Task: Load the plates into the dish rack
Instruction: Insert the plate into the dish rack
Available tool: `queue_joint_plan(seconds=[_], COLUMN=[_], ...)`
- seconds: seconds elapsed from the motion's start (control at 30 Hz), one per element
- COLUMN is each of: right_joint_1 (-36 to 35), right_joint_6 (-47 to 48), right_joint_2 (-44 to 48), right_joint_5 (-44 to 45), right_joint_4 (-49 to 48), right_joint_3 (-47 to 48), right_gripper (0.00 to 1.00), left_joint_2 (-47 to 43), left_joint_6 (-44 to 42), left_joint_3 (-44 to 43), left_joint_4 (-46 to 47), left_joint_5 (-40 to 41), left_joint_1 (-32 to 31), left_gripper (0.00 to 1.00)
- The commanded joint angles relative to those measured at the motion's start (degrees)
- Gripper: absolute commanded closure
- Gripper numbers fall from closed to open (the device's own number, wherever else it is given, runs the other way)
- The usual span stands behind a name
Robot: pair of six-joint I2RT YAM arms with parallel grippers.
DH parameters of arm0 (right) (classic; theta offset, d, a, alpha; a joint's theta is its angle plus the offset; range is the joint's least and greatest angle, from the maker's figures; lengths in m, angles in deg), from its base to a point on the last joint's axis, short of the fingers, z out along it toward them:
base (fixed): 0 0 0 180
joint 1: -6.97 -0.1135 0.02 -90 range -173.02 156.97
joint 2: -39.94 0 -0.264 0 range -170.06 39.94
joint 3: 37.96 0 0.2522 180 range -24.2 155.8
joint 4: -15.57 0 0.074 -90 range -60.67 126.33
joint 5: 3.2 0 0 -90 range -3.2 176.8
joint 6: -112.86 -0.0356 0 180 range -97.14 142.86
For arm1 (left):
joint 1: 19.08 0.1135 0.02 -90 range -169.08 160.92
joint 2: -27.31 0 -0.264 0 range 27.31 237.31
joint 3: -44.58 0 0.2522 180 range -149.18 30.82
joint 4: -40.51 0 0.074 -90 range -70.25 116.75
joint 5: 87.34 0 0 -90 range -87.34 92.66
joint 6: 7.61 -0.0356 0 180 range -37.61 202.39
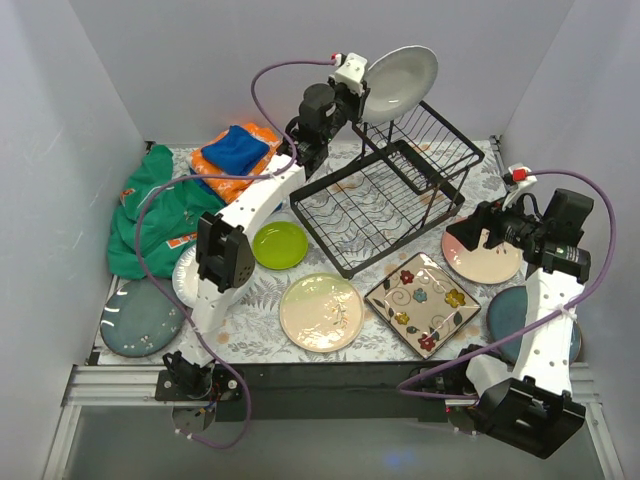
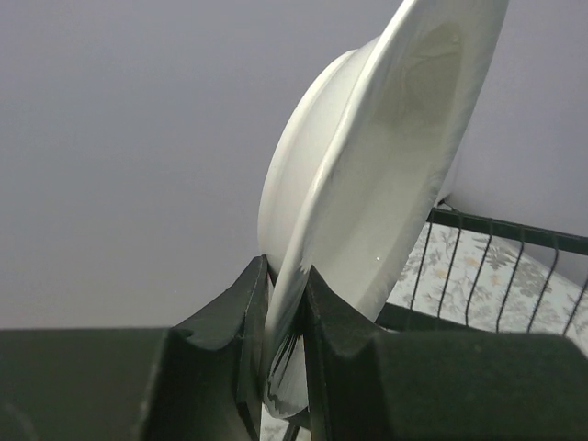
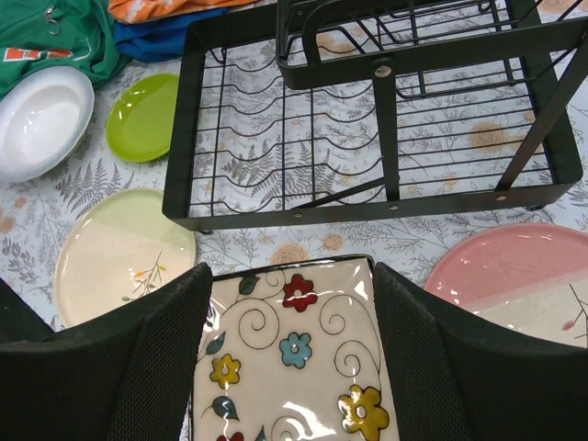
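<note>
Matte black fingers [image 2: 230, 331] of the left gripper [image 2: 287, 303] are clenched on the rim of a glossy white plate [image 2: 367, 184]. It is held on edge, tilted, above the raised upper tier of the black wire dish rack [image 1: 322, 240].

The right gripper [image 3: 292, 276] is held released, jaws wide, near the rack's right corner; the square flowered plate [image 3: 294, 367] lies just in front of the rack.

Round plates are laid flat on the fern-print tablecloth [image 1: 250, 330]:
- lime green plate [image 1: 279, 245], just beside the rack's near-left edge
- cream-green floral plate [image 1: 320, 312], in front of the rack
- pink-and-cream plate [image 1: 485, 262], by the rack's right corner
- dark teal plate [image 1: 140, 318], well apart to the rack's left

Folded orange and blue cloths [image 1: 235, 150] are bunched left of the rack's far end.
</note>
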Motion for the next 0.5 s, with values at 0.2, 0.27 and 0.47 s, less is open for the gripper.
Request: queue_joint_plan(seconds=[0.2,0.27,0.47], right_joint_1=[0.30,0.30,0.30], right_joint_6=[0.24,0.07,-0.28], right_joint_2=[-0.96,-1.05,-1.05], right_joint_5=[-1.15,-1.23,-1.32], right_joint_4=[-2.53,-2.71,-3.41], right_joint_3=[-1.37,-1.55,-2.25], right_gripper=[0.24,0.24,0.24], left_joint_2=[-0.19,0.16,1.04], left_joint_6=[-3.31,-3.92,-5.68], left_joint_3=[-6.75,-6.14,-4.64], left_joint_4=[20.02,20.81,21.34], left_joint_5=[5.90,6.86,7.83], left_joint_1=[-1.18,-1.27,-1.89], left_gripper=[1.00,1.00,1.00])
